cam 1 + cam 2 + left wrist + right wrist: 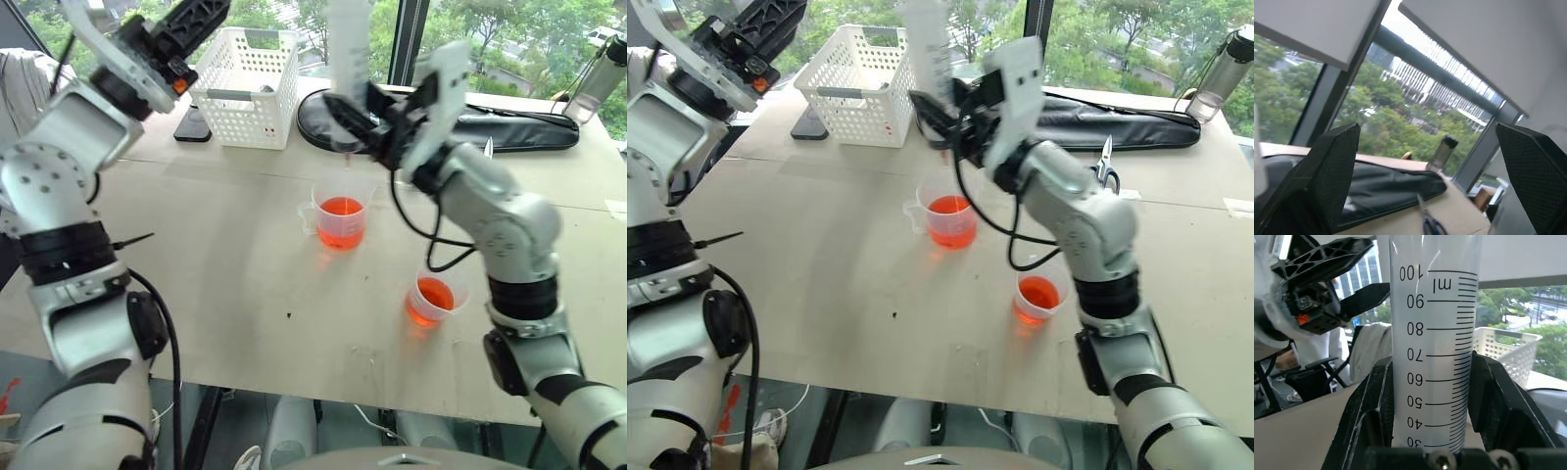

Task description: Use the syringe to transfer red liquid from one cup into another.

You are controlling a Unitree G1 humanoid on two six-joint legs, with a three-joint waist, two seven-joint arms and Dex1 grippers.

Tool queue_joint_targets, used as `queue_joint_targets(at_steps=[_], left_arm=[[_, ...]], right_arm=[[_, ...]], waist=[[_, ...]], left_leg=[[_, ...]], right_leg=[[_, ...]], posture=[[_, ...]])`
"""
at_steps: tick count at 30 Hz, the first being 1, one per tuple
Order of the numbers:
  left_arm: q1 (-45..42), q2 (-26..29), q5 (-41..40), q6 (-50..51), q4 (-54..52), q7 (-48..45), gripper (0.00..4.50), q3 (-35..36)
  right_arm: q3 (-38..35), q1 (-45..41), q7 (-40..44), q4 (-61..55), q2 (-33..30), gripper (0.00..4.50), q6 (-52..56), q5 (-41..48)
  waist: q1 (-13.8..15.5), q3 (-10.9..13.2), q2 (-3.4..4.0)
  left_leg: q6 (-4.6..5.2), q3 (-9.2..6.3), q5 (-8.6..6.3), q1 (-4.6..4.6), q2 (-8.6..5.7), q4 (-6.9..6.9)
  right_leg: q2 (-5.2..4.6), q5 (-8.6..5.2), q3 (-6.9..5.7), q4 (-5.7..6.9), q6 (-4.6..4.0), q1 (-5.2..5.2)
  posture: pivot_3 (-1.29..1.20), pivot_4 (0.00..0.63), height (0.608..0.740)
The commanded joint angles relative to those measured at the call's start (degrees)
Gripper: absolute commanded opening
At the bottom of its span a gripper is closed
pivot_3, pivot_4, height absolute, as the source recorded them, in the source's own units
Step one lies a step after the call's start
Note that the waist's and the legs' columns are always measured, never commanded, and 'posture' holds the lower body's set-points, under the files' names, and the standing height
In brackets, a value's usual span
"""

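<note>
Beige wooden counter, window behind. Head views: right gripper pinches the large clear graduated plastic syringe upright, tip above the taller handled clear cup of orange-red liquid; the shorter flared clear cup near the front edge already holds some. Draw seemingly pending.

Left wrist view: left gripper jaws spread, empty.

Right wrist view: barrel looks empty. Open counter left; white basket behind.

Clear plastic syringe, white plastic basket, matt table

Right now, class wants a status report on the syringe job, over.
Right gripper shut on syringe, upright over handled cup. Left gripper open, raised. Nothing in the way.
</note>
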Motion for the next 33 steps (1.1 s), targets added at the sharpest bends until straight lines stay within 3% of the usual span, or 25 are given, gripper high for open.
queue_joint_targets(at_steps=[1,5,10,18,28,33], left_arm=[[-2.91,2.43,2.73,1.86,-1.16,-3.42,4.5,-1.06],[-4.71,4.85,3.54,6.55,-3.12,-5.15,4.5,-2.39],[-6.27,7.05,4.89,10.9,-4.8,-8.89,4.5,-4.79],[-10.24,5.63,6.39,20.6,-4.5,-9.88,4.5,-9.68],[-12.35,1.7,15.84,18.34,0.51,-16.07,4.5,-16.01],[-13.03,1.21,20.28,15.33,2.2,-21.18,2.54,-18.2]], right_arm=[[3.02,3.18,5.6,3.79,0.56,1.6,-10.45,-7.06],[4.68,6.74,8.94,9.89,1.92,1.6,-20.31,-13.08],[3.89,8.02,9.03,14.32,5.24,1.6,-24.71,-15.94],[2.98,8.93,7.36,23.63,9.08,1.6,-31.73,-21.07],[3.65,9.67,5.78,25.63,11.01,1.6,-34.17,-26.66],[5.07,10.39,5.07,23.73,11.09,1.6,-31.45,-29.17]], waist=[[0.33,-0.01,-0.04],[0.09,0.1,-0.19],[-0.26,0.15,-0.23],[-0.44,-0.08,-0.65],[-1.11,-0.36,-1.1],[-1.64,-0.38,-1.14]], left_leg=[[-0.01,-0.02,0.0,-0.05,-0.01,-0.01],[-0.01,0.01,0.0,-0.13,-0.08,0.04],[-0.03,-0.03,0.01,-0.04,-0.07,0.04],[-0.07,-0.06,0.04,0.29,-0.02,0.03],[-0.35,-0.08,0.23,0.4,-0.02,0.05],[-0.35,-0.04,0.23,0.37,-0.01,0.04]], right_leg=[[-0.07,-0.01,-0.11,-0.03,0.01,0.01],[-0.2,0.0,-0.14,-0.11,0.03,0.01],[-0.18,0.0,-0.15,0.14,0.02,0.0],[-0.07,-0.02,-0.08,0.46,-0.02,0.08],[-0.07,-0.02,-0.05,0.59,-0.04,0.1],[-0.08,-0.02,0.0,0.56,-0.05,0.08]], posture=[[0.0,0.15,0.724],[0.0,0.15,0.724],[0.0,0.15,0.724],[0.0,0.15,0.724],[0.0,0.15,0.724],[0.0,0.15,0.724]])
